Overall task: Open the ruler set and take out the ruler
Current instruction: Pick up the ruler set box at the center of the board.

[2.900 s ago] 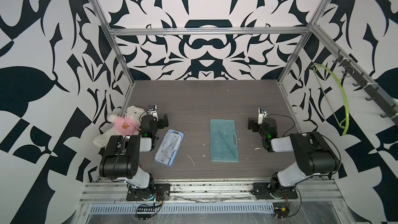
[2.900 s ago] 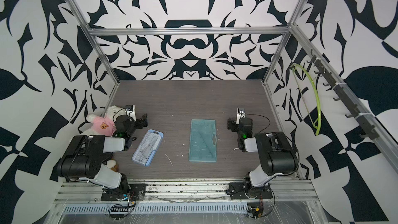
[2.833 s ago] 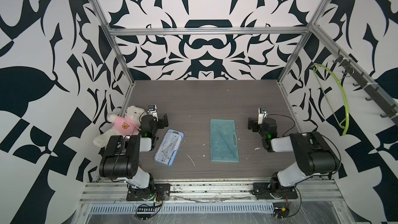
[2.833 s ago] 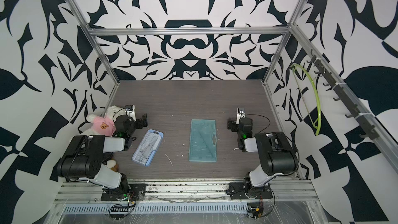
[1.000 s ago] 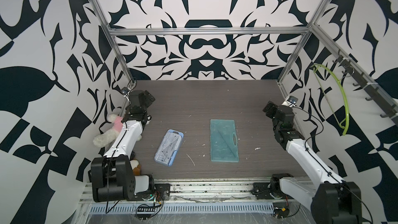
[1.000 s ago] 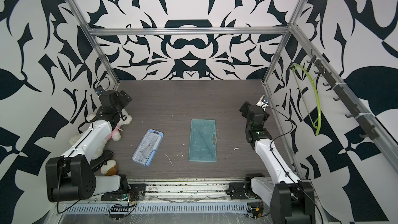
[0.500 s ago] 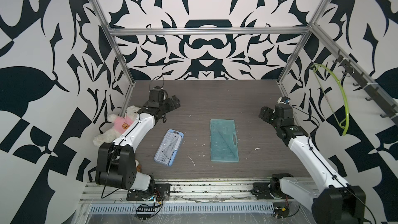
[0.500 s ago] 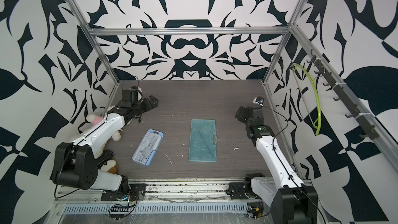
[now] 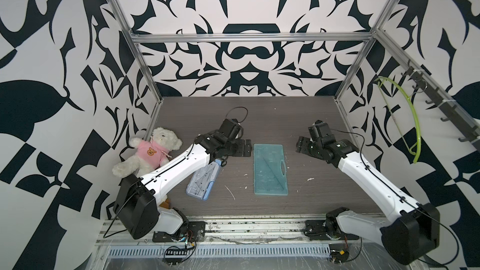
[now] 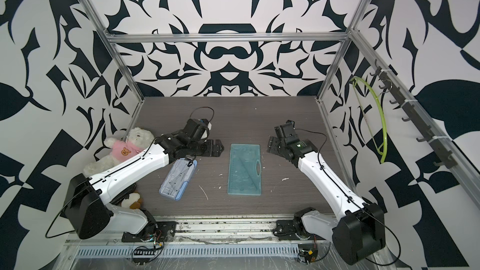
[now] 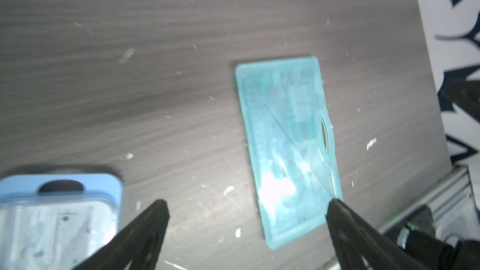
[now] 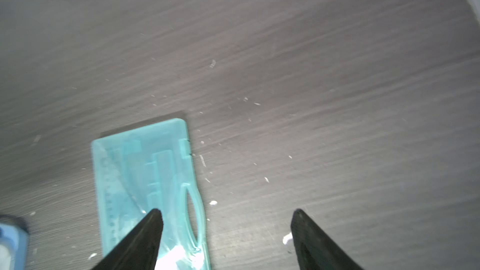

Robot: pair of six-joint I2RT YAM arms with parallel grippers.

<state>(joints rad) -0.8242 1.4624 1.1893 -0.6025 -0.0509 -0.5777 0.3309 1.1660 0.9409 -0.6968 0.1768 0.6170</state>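
- The teal ruler set (image 9: 270,168) (image 10: 244,168) lies flat and closed in the middle of the dark wood-grain table (image 9: 259,115), between the two arms. Its handle slot is on the edge nearer the right arm. A set square shows through the translucent lid.
- A white teddy bear (image 9: 153,154) in a pink shirt leans against the left wall.
- A blue ruler case (image 9: 202,181) (image 10: 178,176) lies on the table near the bear, angled and also closed. The left arm's forearm covers its far end.
- The left gripper (image 9: 246,148) (image 11: 246,203) hangs just beside the far left corner of the teal set. Its jaws are spread wide with nothing between them. It does not touch the set.
- In the left wrist view both the teal set (image 11: 285,146) and the blue case (image 11: 57,216) show below the fingers.
- The right gripper (image 9: 301,146) (image 12: 227,212) hovers near the far right corner of the set, apart from it. Its jaws are parted and empty, over bare table and the set's handle edge (image 12: 145,177).
- A green curved hanger (image 9: 405,115) hangs from the hook rail on the right wall.
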